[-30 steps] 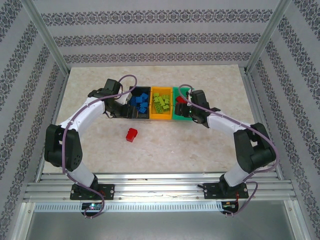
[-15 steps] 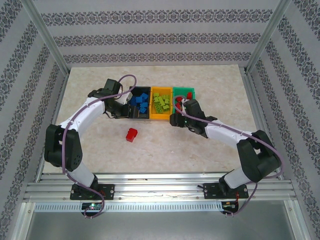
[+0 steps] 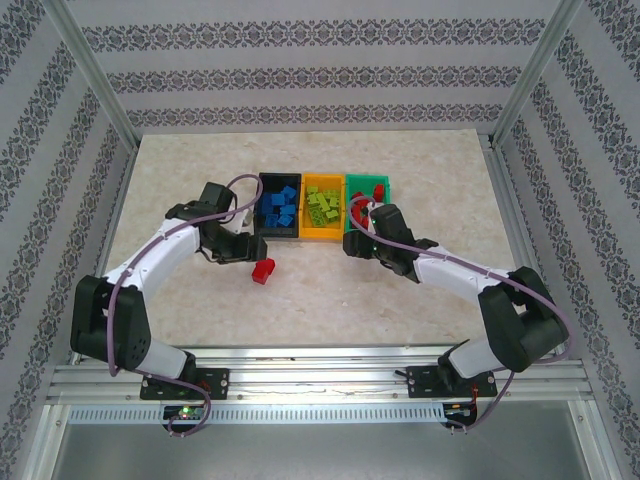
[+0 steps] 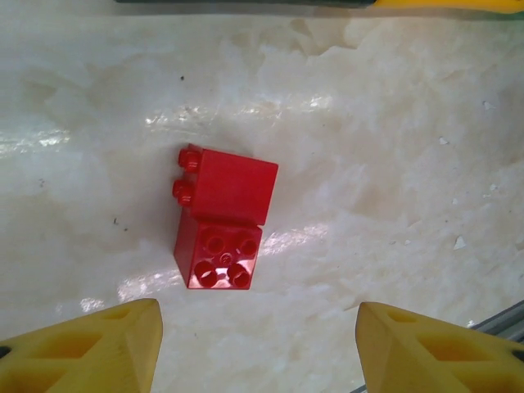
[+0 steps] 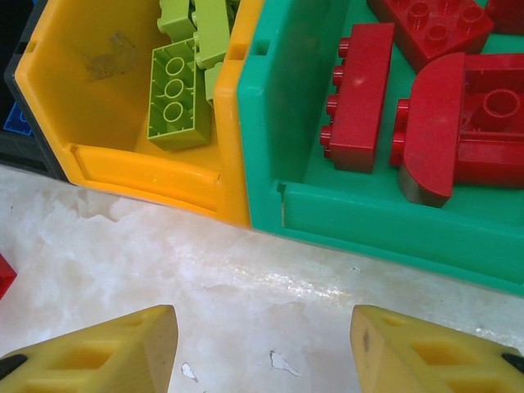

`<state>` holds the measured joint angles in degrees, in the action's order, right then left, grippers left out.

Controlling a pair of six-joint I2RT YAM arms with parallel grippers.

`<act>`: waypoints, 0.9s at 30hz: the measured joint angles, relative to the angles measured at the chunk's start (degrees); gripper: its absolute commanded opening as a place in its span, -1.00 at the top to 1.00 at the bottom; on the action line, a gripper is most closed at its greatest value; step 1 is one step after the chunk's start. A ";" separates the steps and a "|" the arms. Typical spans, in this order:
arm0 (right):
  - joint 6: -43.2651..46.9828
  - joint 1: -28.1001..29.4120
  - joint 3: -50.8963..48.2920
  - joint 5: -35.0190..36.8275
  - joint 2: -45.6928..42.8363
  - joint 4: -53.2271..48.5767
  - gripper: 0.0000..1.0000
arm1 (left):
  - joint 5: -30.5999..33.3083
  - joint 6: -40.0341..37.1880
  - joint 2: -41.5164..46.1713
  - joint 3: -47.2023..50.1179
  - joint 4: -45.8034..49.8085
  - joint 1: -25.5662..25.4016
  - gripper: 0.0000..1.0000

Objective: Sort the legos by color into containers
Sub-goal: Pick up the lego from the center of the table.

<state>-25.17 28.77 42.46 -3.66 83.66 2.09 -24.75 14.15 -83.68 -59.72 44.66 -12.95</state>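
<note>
Left gripper [image 4: 258,332] hovers half open and empty over two red bricks [image 4: 223,221] on the pale table [image 4: 393,164], while the right gripper [image 5: 262,336] – also half open, holding nothing – hangs just in front of the orange bin [image 5: 147,176] of lime bricks [image 5: 173,110] and the green bin [image 5: 360,213] of red bricks [image 5: 360,98].

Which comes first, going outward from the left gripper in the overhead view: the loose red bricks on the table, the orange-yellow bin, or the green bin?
Nearest first from the left gripper:
1. loose red bricks, just in front of it, short of the bins.
2. orange-yellow bin, middle of the row, off to its right.
3. green bin, right end of the row.
</note>
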 measured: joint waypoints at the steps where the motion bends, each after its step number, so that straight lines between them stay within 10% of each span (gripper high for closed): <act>1: 0.00 0.00 0.00 0.13 0.00 0.17 -0.17 | 0.20 0.02 -0.04 0.35 0.15 0.00 -0.25; 27: 0.04 2.99 0.00 2.23 3.37 2.10 -0.17 | 4.55 1.77 -10.99 1.31 -0.50 -4.61 -0.10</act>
<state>-25.12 31.77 42.46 -1.43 87.02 4.19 -20.21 15.92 -94.67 -58.41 44.16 -17.56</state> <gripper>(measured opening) 0.584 0.556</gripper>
